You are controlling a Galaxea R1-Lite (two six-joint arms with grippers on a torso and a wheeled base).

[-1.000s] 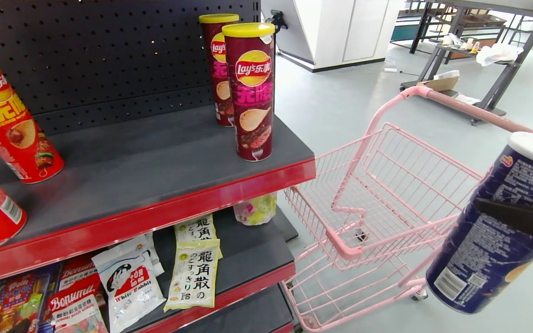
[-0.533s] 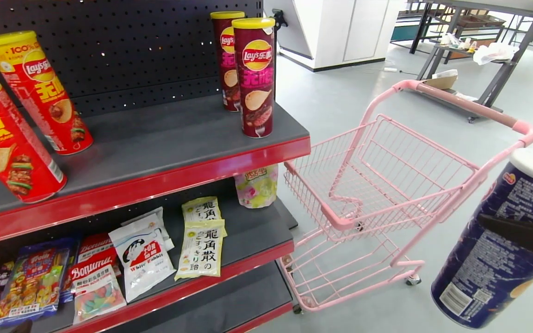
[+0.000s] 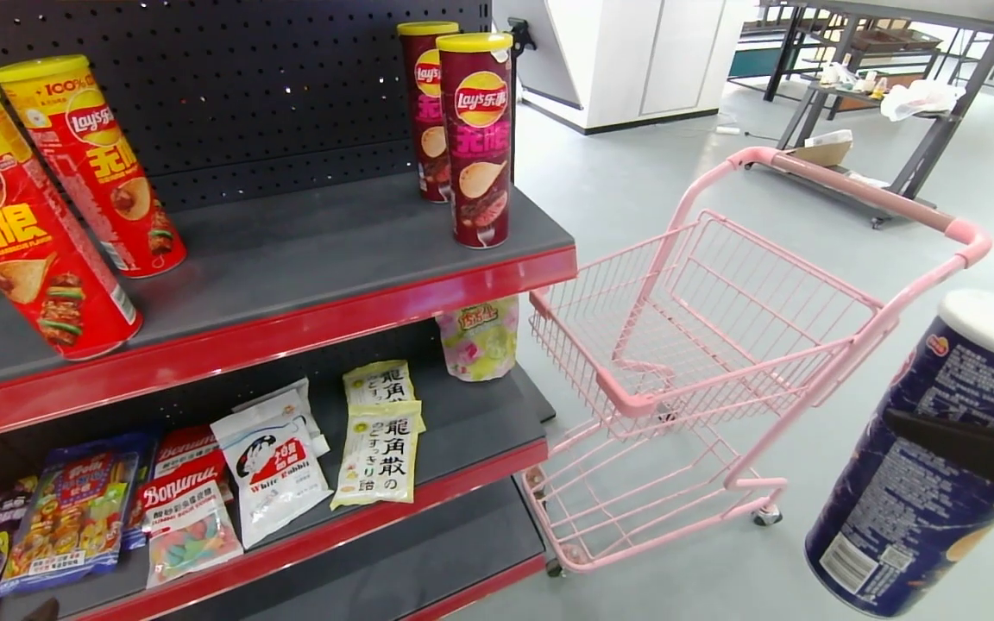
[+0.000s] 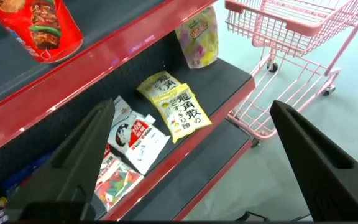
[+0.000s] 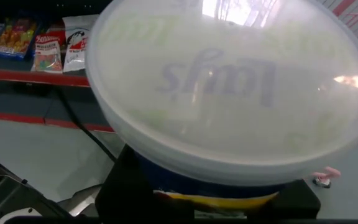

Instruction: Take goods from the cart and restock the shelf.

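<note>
1. Red cans (image 3: 40,224): two stand upright at the left end of the upper shelf (image 3: 307,259), one behind the other.
2. Left gripper (image 4: 191,109): jaws released and spread wide, nothing between them, facing the lower shelf with its flat snack bags (image 3: 277,470).
3. Upper shelf, middle: a bare grey stretch lies between the red cans and the dark red cans (image 3: 480,138). It is bounded in front by a red edge (image 3: 290,323) and behind by a black pegboard.
4. Dark red cans: two stand upright at the shelf's right end, the front one near the edge.
5. Pink cart (image 3: 851,187): stands just beside the shelf's right end, on open grey floor.
6. Right gripper (image 3: 928,435): jaws clenched on the blue can (image 3: 902,517), held right of the cart, well apart from the shelf.
7. Blue can: dark blue tube, tilted, with a pale plastic lid (image 5: 229,87) and a barcode near its base.
</note>
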